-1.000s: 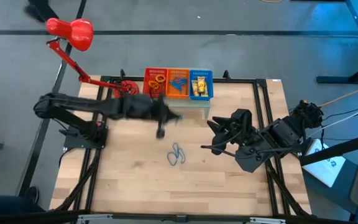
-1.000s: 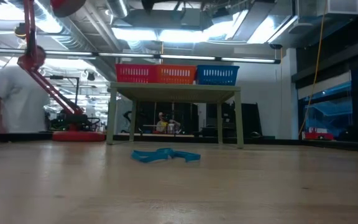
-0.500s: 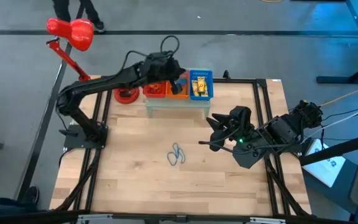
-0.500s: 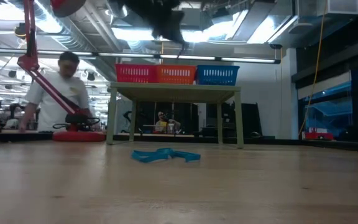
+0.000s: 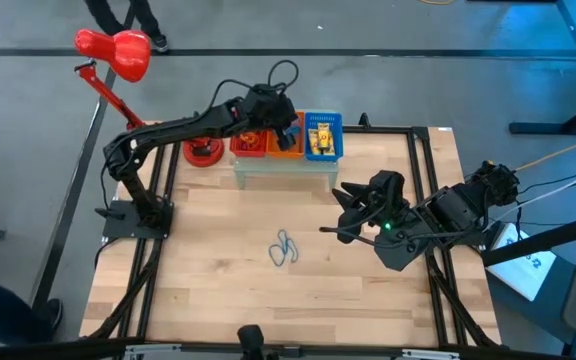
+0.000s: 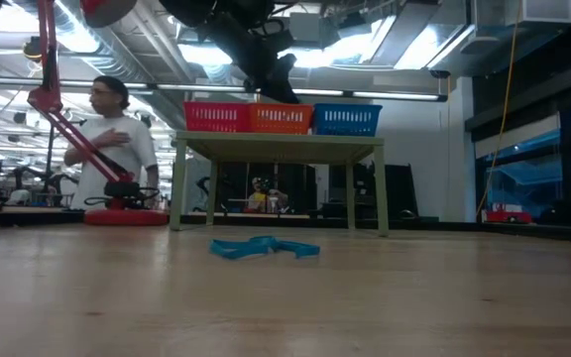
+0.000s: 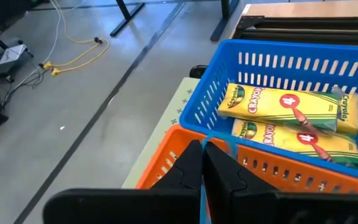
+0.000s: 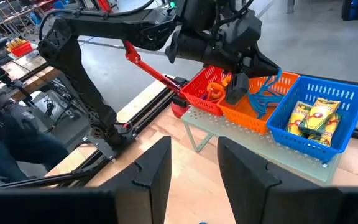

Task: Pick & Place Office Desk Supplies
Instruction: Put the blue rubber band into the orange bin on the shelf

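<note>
Blue wiry loop (image 7: pixel 219 144), light and springy, hangs pinched in our shut left claw (image 7: pixel 202 167) over the orange basket (image 8: pixel 257 109); our right claw (image 8: pixel 193 163) waits parted, empty.

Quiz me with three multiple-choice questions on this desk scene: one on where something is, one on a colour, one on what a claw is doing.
1. Where is the left claw?
A. Above the orange basket
B. Low over the bare wood
C. Beside the red lamp's head

2. What colour is the basket holding the yellow crayon packets?
A. Red
B. Orange
C. Blue

3. What is the left claw's state?
A. Wide open, empty
B. Shut on a thin blue loop
C. Shut on a yellow packet

Answers:
1. A: the high view shows it over the orange basket on the small raised shelf.
2. C: the left wrist view shows the packets lying in the blue basket.
3. B: the left wrist view shows its fingers pinched together on a blue loop.
</note>
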